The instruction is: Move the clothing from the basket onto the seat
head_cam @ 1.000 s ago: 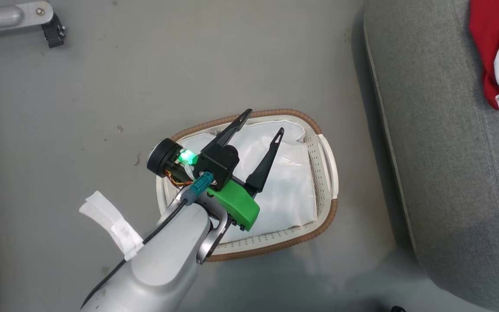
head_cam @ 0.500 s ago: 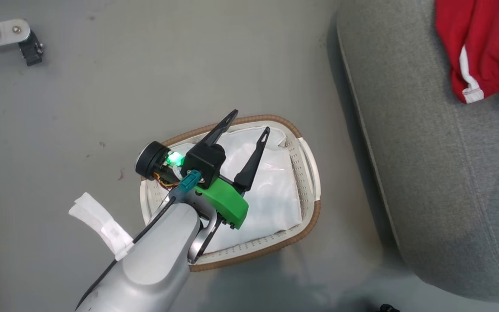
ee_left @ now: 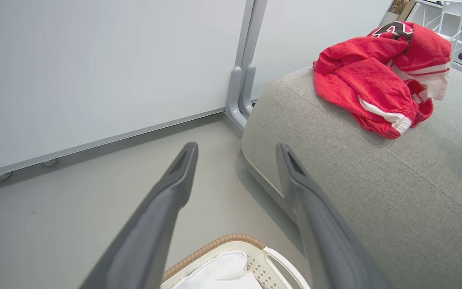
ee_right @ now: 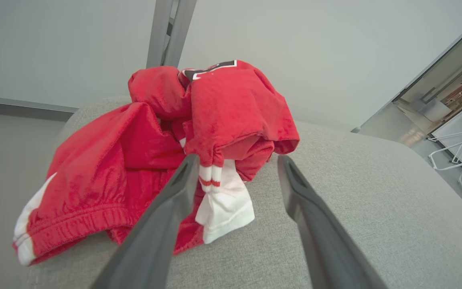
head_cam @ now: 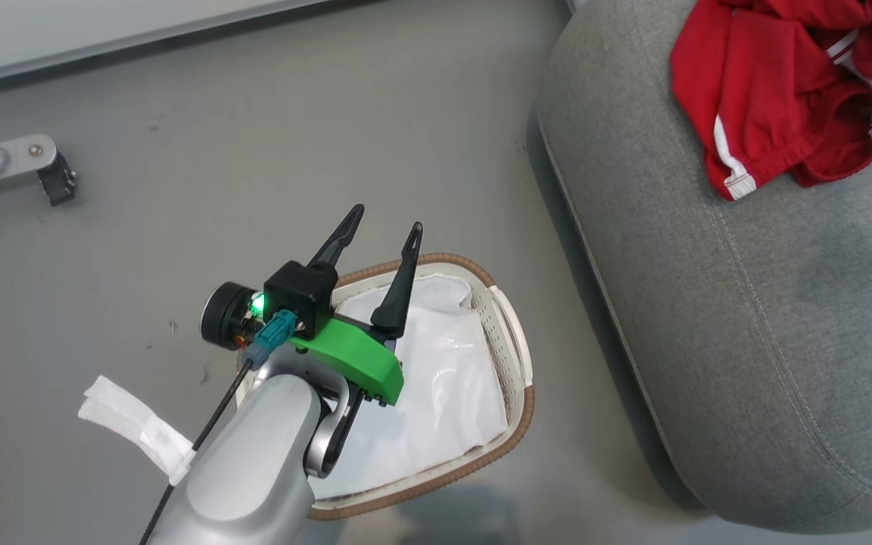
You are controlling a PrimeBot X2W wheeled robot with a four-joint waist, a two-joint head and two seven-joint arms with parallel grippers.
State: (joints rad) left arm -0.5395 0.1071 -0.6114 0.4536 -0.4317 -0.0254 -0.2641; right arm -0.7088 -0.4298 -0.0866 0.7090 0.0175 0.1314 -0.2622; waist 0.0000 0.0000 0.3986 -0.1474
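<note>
Right wrist view gives the best look at the clothing: two red pieces with white stripes and cuffs, crumpled into one heap on the seat, close to its rounded end. A black-and-white numeral shows at the very top of the heap, but it is folded over and cannot be read. No brand or other writing is legible.

The right fingers are spread wide apart and clamp nothing. The heap lies directly ahead of them and a little to the left in that view, with a white cuff just beyond the tips. Its longer side runs roughly across the line of the fingers.

The left fingers are also apart and empty. They hang above the far rim of the basket and point toward the wall, well apart from the clothing, so the right arm is clearly the nearer one. The basket stands on the floor just beside the seat. Inside it a white liner is visible and nothing red, although the left arm hides one part.

Judging from this, the transfer has yet to be done, and the right arm probably needs only to reach straight forward and grasp the heap.
</note>
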